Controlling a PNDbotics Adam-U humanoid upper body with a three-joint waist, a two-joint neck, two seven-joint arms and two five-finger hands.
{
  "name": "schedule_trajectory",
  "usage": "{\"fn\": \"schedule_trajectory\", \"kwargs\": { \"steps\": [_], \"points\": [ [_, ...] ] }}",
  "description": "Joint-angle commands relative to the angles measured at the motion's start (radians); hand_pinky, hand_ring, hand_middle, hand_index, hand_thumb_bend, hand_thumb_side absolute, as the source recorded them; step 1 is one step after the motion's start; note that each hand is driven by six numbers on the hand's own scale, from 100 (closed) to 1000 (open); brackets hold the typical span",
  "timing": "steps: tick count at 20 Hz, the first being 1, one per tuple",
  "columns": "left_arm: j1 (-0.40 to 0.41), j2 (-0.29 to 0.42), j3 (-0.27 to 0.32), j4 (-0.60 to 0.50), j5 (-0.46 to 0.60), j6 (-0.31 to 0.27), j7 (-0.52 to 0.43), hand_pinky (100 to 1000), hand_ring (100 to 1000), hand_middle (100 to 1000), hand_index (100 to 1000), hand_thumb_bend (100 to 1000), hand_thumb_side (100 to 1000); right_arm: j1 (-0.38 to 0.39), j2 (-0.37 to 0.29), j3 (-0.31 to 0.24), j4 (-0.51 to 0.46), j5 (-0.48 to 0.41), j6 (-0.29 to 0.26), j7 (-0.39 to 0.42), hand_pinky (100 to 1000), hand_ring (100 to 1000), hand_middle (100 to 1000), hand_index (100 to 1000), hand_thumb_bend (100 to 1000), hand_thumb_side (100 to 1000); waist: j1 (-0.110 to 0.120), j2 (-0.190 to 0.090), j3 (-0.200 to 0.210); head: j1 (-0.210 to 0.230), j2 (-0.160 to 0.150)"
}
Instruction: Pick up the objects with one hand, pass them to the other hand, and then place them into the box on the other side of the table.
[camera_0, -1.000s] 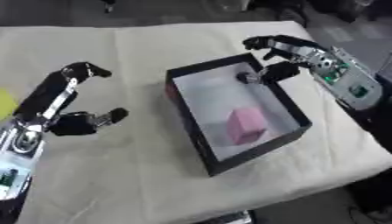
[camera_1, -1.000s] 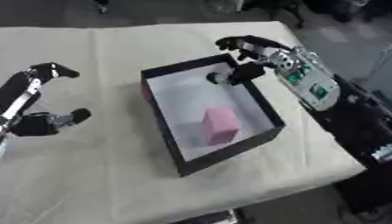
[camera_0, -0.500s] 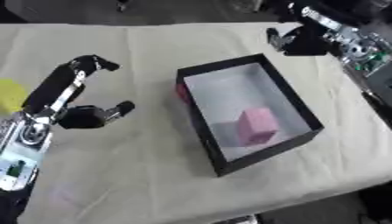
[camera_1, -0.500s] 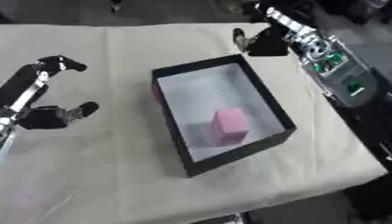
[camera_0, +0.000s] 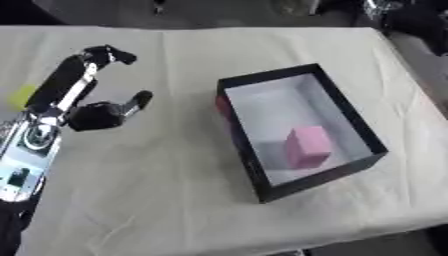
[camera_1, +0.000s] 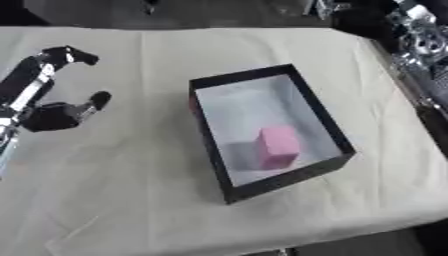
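Observation:
A black box (camera_0: 262, 187) with a white floor lies at the table's centre right. A pink block (camera_0: 308, 146) stands inside it, towards the near end. A small red thing (camera_0: 223, 106) shows just outside the box's left wall. My left hand (camera_0: 94, 115) hovers open over the cloth at the left, fingers stretched up and thumb apart, holding nothing. A yellow thing (camera_0: 21, 96) lies at the left edge, behind that arm. My right arm (camera_1: 418, 39) shows at the far right corner; the dark shape of its hand (camera_1: 352, 19) is too blurred to read.
A cream cloth (camera_0: 175, 200) covers the table. The table's near edge runs along the bottom, and its right edge passes close to the box. Dark floor and clutter lie beyond the far edge.
My right hand has pulled back from above the box's far end to the far right corner. The view has shifted. My left hand has stayed open at the left.

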Motion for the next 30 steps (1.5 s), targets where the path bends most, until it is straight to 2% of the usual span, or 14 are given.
{"fn": "schedule_trajectory", "kwargs": {
  "steps": [1,5,12,17,19,21,30],
  "points": [
    [-0.028,0.037,0.019,-0.025,0.016,0.013,-0.005,977,822,726,826,394,694,0.000,-0.030,-0.040,-0.024,-0.044,-0.032,-0.036,735,929,923,958,100,259,0.015,-0.032,0.001,0.010,-0.002],
    [-0.035,0.063,0.027,-0.024,0.025,0.030,-0.024,982,832,743,834,365,677,0.009,-0.025,-0.068,-0.012,-0.090,-0.057,-0.072,732,930,925,959,100,280,0.019,-0.032,0.005,0.021,-0.002],
    [-0.042,0.104,0.037,-0.017,0.021,0.057,-0.084,979,838,750,845,380,624,0.031,-0.036,-0.104,0.010,-0.114,-0.079,-0.110,729,924,919,954,100,279,0.020,-0.031,0.011,0.044,-0.002],
    [-0.046,0.160,0.048,-0.007,0.036,0.066,-0.123,987,848,751,843,392,671,0.049,-0.041,-0.109,0.016,-0.101,-0.071,-0.111,725,918,916,976,100,295,0.023,-0.029,0.015,0.054,-0.002],
    [-0.051,0.196,0.054,0.004,0.061,0.058,-0.148,995,848,743,833,373,722,0.052,-0.042,-0.116,0.015,-0.097,-0.071,-0.112,726,917,916,978,100,290,0.025,-0.028,0.016,0.055,-0.002],
    [-0.061,0.236,0.062,0.017,0.086,0.044,-0.178,988,854,749,836,429,695,0.056,-0.047,-0.123,0.014,-0.098,-0.075,-0.117,726,916,915,974,100,289,0.026,-0.027,0.017,0.055,-0.002],
    [-0.085,0.370,0.105,0.074,0.143,-0.031,-0.329,984,860,763,847,469,737,0.066,-0.048,-0.140,0.018,-0.118,-0.080,-0.133,724,916,915,969,100,309,0.028,-0.025,0.017,0.065,-0.002]
  ]
}}
